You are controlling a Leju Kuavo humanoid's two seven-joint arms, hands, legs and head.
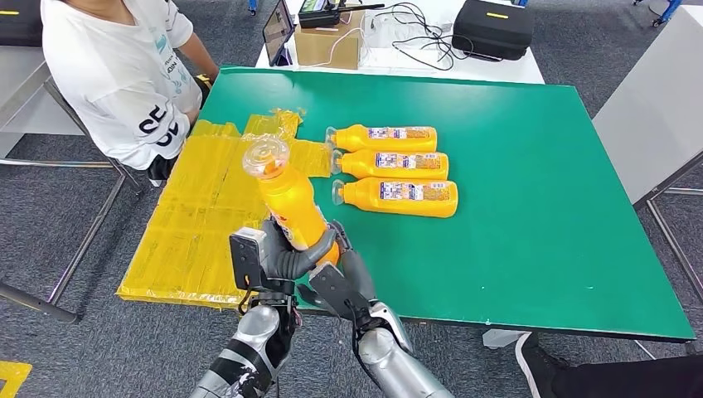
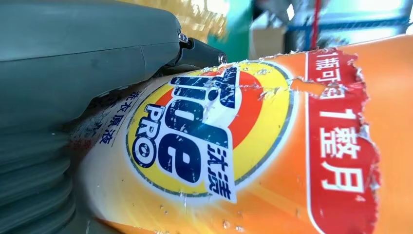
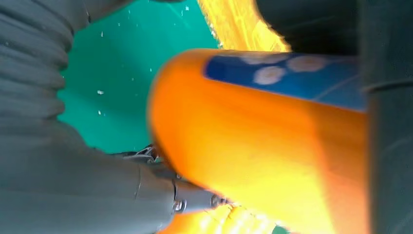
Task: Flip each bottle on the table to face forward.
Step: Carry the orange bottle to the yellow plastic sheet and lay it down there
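Note:
An orange detergent bottle [image 1: 292, 201] with a clear cap is lifted above the table's near edge, cap tilted up and away from me. My left hand [image 1: 278, 261] grips its lower body, and my right hand [image 1: 336, 278] holds the base from the other side. The left wrist view shows the bottle's front label [image 2: 195, 141] close up under my thumb [image 2: 97, 53]. The right wrist view shows the bottle's base end [image 3: 253, 146]. Three more orange bottles [image 1: 391, 138] [image 1: 396, 165] [image 1: 402, 197] lie side by side on the green table [image 1: 530, 166], caps to the left, back labels up.
Yellow sheeting [image 1: 207, 207] covers the table's left part. A person in a white shirt [image 1: 124, 75] sits at the far left corner. A white table behind carries a cardboard box [image 1: 327, 41], cables and a black case [image 1: 493, 25]. Another table [image 1: 655, 108] stands at right.

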